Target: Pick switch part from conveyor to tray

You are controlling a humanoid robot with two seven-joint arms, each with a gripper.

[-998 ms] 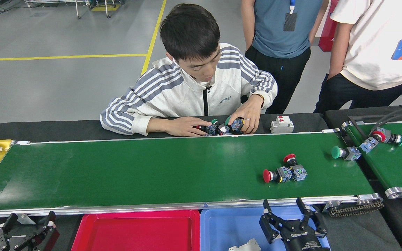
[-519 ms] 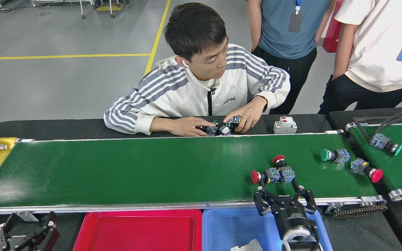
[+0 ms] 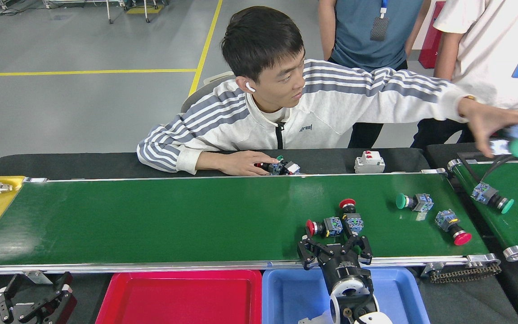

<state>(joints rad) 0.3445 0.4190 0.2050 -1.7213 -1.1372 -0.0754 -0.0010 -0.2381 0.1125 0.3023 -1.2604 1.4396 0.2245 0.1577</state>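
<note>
My right gripper (image 3: 334,245), jaws apart, hangs over the conveyor (image 3: 173,220) near edge, lower center-right, just below a red-capped switch part (image 3: 324,227). Blue tray (image 3: 295,292) sits beneath. Left gripper (image 3: 25,299), bottom left corner, jaws apart, holding nothing.

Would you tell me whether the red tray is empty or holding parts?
Empty: the red tray shows only bare red floor, though its near edge is cut off.

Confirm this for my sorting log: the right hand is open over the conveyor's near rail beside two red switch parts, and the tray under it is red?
Not quite: in the head view the tray under the open right hand is blue; the red tray lies further left. The rest holds, by the conveyor and red switch parts.
</note>
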